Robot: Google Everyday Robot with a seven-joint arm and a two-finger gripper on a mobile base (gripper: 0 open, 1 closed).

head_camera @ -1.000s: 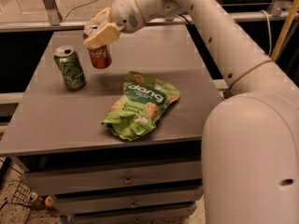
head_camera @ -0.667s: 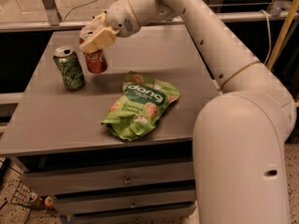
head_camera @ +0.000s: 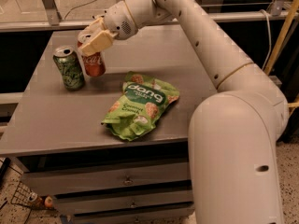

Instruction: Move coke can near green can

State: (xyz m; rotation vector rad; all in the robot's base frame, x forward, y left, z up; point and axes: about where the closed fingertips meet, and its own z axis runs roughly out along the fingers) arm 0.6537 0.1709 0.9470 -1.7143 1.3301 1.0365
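Note:
The red coke can (head_camera: 94, 64) stands tilted a little at the far left of the grey table (head_camera: 56, 120), just right of the green can (head_camera: 69, 68). My gripper (head_camera: 92, 37) is shut on the coke can's upper part, one cream finger (head_camera: 96, 41) across its front. The can's base is at or just above the table top; I cannot tell which. The green can stands upright, a small gap from the coke can.
A flat green "dang" snack bag (head_camera: 138, 105) lies in the middle of the table. My white arm (head_camera: 205, 45) reaches over the table's right side. Drawers (head_camera: 126, 181) sit under the table top. A metal rail (head_camera: 46, 3) runs behind the table.
My gripper has carried the coke can left and down, closer to the green can and nearer the table top.

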